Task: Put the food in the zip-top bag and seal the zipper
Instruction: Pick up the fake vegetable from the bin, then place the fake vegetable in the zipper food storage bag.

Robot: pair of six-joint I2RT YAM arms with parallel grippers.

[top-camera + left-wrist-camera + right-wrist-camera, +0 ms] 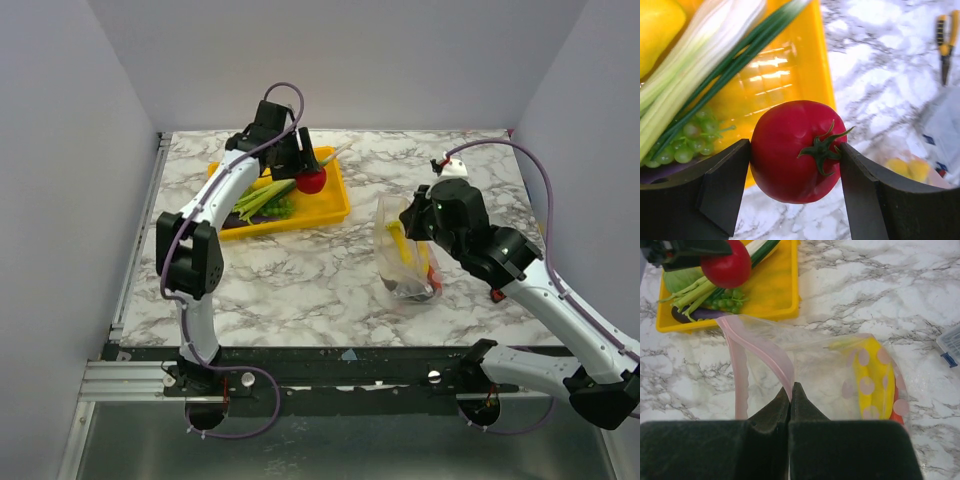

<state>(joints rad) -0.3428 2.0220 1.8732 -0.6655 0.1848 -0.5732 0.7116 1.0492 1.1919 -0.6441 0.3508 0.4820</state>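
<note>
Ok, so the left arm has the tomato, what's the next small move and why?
Probably carry the tomato sideways from over the yellow tray toward the zip-top bag. The left gripper is shut on it, off the tray, while the right gripper pinches the bag's edge by the pink zipper, holding its mouth open.

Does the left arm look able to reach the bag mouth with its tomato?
Probably yes: the right gripper pinches the zipper, holding the bag mouth open, and only bare table lies between it and the tomato in the left gripper.
</note>
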